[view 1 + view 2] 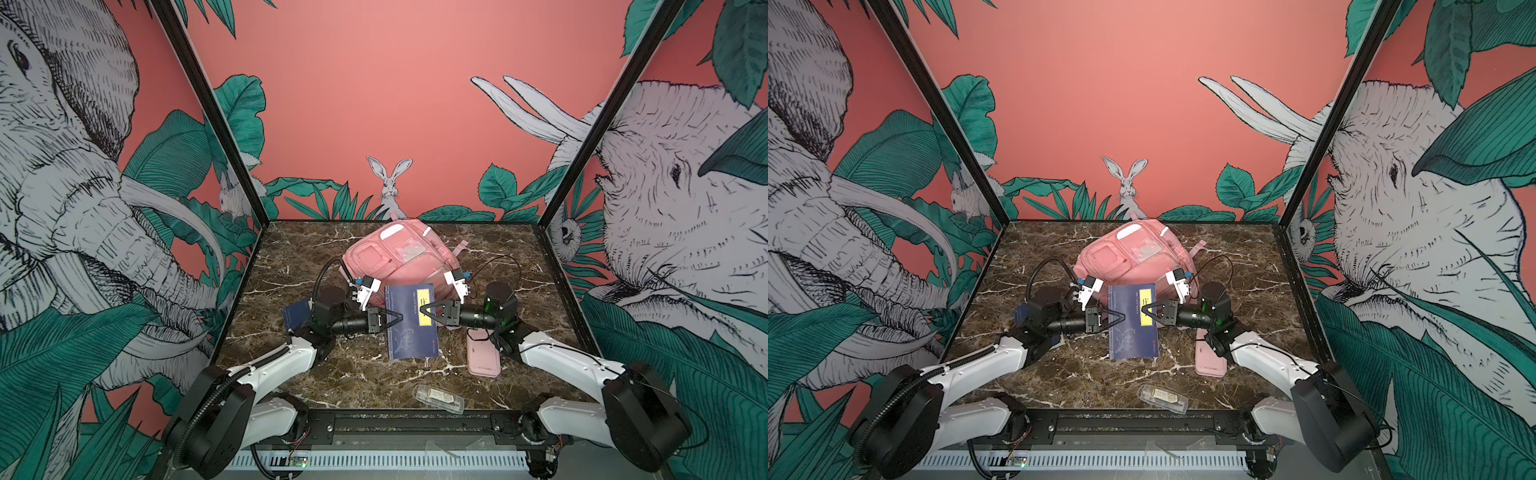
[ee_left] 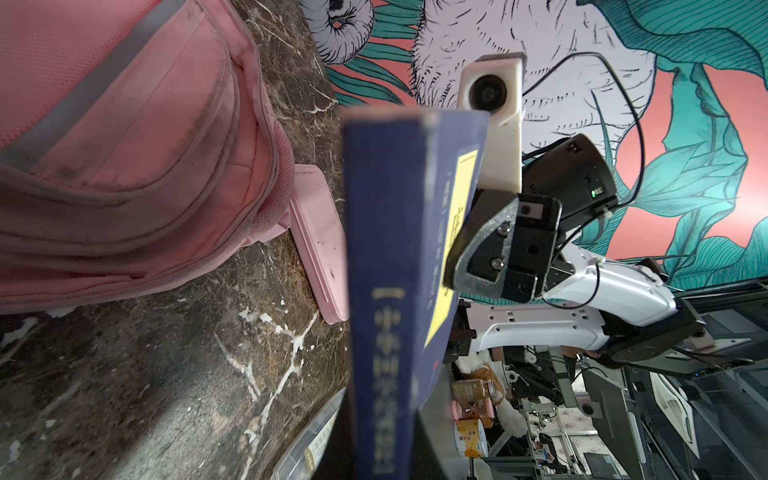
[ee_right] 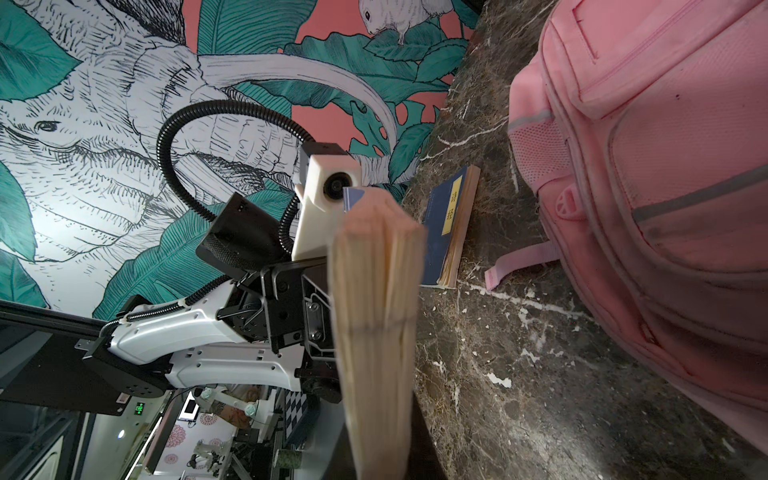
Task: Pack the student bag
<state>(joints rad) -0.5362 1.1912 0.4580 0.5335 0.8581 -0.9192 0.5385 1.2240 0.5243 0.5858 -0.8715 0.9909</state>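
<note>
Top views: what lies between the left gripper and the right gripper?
The blue book fills that stretch: the left gripper is shut on its spine edge and the right gripper on its page edge. Both top views show it.

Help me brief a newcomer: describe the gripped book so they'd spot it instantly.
Find the student bag, the big pink backpack at the back of the marble table. Just in front is a dark blue book with a yellow title strip, clamped between the left end effector and right end effector. The other blue book lies flat beside the left arm.
</note>
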